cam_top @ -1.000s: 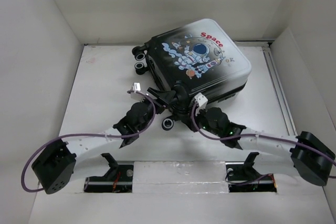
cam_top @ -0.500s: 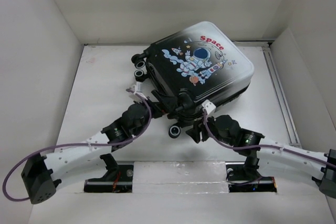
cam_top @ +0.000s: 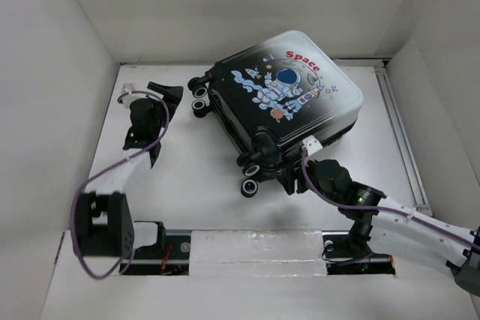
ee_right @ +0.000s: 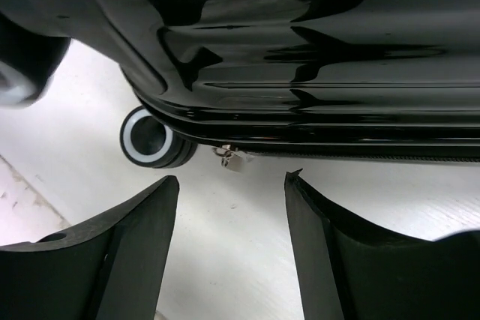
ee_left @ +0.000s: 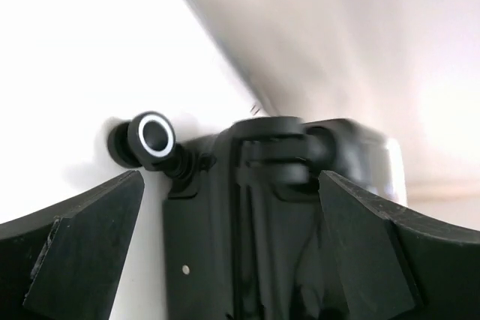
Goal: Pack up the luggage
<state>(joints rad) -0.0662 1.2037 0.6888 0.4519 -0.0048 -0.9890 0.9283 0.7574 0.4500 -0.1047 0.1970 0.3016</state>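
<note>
The luggage (cam_top: 281, 103), a black-and-white hard shell with an astronaut and red "Space" print, lies closed and flat on the white table (cam_top: 172, 185). My left gripper (cam_top: 166, 94) hovers open at the back left, apart from the wheel end. In the left wrist view the luggage (ee_left: 255, 215) and a caster wheel (ee_left: 154, 136) fill the space ahead of the open left gripper (ee_left: 231, 177). My right gripper (cam_top: 294, 179) is open at the luggage's near edge. In the right wrist view the right gripper (ee_right: 232, 179) holds nothing, just short of a small zipper pull (ee_right: 231, 159) and a wheel (ee_right: 150, 139).
White walls enclose the table on the left, back and right. A metal rail (cam_top: 401, 140) runs along the right side. A shiny strip (cam_top: 255, 249) covers the near edge between the arm bases. Two more caster wheels (cam_top: 251, 179) stick out at the luggage's near-left corner.
My left arm swung away from the luggage's near corner to the back left and opened. My right gripper opened and drew back a little. The luggage shifted slightly.
</note>
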